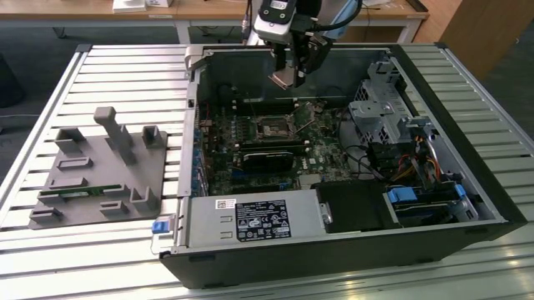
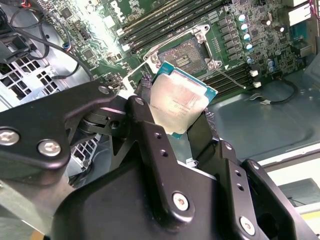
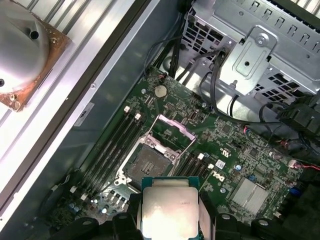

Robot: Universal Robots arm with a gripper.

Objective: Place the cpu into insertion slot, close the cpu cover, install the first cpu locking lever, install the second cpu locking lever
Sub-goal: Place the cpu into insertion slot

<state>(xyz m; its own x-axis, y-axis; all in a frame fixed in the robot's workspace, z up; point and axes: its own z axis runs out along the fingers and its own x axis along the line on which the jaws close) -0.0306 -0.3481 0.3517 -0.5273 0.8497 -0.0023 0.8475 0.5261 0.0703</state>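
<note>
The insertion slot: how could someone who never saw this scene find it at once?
Look inside the open black computer case, on the green motherboard. The insertion slot is the small dark square with a silver rim; its neighbours are long narrow black slots.

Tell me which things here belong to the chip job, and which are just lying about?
In the job: pincer, holding the cpu; insertion slot; raised cpu cover.
Lying about: grey holder tray; black card; drive cage.

Robotics lab in an office-type room: open PC tower [image 1: 334,256] on slatted aluminium desk [image 1: 125,69], grey fixture plate [image 1: 92,187] at 9 o'clock, wooden office desks [image 1: 217,9] at 12 o'clock.
</note>
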